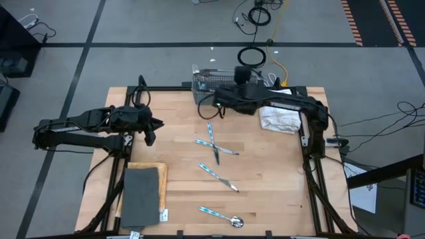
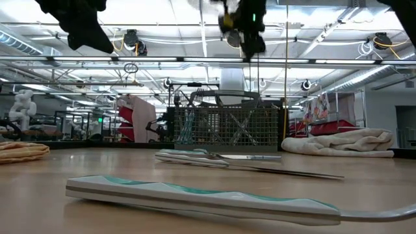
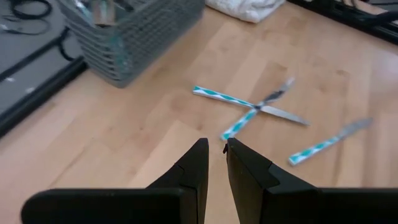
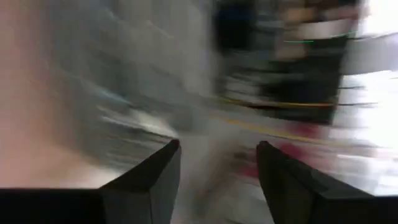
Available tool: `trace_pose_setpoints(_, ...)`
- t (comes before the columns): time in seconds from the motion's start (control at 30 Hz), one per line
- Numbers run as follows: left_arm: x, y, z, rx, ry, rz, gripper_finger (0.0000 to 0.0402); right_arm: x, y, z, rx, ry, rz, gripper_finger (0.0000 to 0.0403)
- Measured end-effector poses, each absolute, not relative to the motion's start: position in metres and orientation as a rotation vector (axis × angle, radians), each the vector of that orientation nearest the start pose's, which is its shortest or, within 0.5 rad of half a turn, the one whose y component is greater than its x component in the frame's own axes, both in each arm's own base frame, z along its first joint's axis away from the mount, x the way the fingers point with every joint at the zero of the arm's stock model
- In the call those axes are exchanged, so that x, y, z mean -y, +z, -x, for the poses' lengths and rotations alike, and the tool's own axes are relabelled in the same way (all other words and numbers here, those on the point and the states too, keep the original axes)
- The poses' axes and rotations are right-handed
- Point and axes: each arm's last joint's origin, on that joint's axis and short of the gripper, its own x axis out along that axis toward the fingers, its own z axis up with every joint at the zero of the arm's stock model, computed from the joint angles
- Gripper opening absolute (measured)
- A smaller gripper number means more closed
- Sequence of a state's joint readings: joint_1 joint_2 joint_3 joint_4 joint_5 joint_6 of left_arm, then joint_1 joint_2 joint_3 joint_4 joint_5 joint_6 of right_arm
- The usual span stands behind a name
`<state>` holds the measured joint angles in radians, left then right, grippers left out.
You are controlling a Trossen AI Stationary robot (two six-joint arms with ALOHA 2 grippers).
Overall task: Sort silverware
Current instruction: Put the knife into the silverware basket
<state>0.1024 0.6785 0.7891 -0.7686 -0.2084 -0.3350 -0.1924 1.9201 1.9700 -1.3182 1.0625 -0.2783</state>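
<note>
Several pieces of silverware with blue-and-white handles lie flat on the wooden table: a crossed pair (image 1: 212, 143) (image 3: 249, 109), a knife (image 1: 219, 176) (image 3: 326, 144) and a spoon (image 1: 223, 216) nearest the front edge. The grey mesh caddy (image 1: 211, 83) (image 2: 227, 127) stands at the far edge with a few handles upright in it. My right gripper (image 1: 240, 81) (image 4: 219, 155) hangs open high above the table by the caddy's near side, nothing between its fingers. My left gripper (image 1: 150, 130) (image 3: 216, 146) waits over the table's left side, fingers a narrow gap apart, empty.
A crumpled white cloth (image 1: 279, 119) lies at the far right beside the caddy. A dark grey pad on a wooden board (image 1: 141, 196) sits at the near left corner. Cables lie on the floor beyond the far edge. Bare wood shows between the loose pieces.
</note>
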Motion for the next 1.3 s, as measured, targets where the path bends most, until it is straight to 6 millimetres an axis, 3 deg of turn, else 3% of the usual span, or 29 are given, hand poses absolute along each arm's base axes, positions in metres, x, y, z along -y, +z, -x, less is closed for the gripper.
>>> trace_pose_setpoints(0.13,-0.018,0.297,-0.127,-0.608,0.358,0.307,0.0063,0.066,0.376,-0.361,-1.145,-0.660,0.102,0.0196)
trace_pose_setpoints(0.2,-0.017,0.297,-0.127,-0.604,0.360,0.326,0.0063,0.051,0.379,-0.364,-1.101,-0.558,-0.080,0.0197)
trace_pose_setpoints(0.3,-0.017,0.297,-0.127,-0.604,0.360,0.331,0.0063,0.030,0.369,-0.376,-1.056,-0.555,-0.114,0.0197)
trace_pose_setpoints(0.4,-0.017,0.297,-0.127,-0.604,0.350,0.348,0.0063,0.020,0.336,-0.391,-1.097,-0.582,-0.122,0.0197)
trace_pose_setpoints(0.53,-0.017,0.297,-0.127,-0.602,0.351,0.361,0.0063,0.030,0.288,-0.409,-1.117,-0.637,-0.234,0.0197)
trace_pose_setpoints(0.67,-0.017,0.297,-0.127,-0.604,0.343,0.364,0.0063,0.044,0.257,-0.422,-1.070,-0.604,-0.397,0.0197)
trace_pose_setpoints(0.9,-0.016,0.297,-0.127,-0.612,0.327,0.370,0.0063,0.056,0.229,-0.428,-1.044,-0.645,-0.507,0.0197)
trace_pose_setpoints(1.3,-0.016,0.296,-0.126,-0.625,0.320,0.344,0.0063,0.051,0.179,-0.440,-1.126,-0.639,-0.603,0.0197)
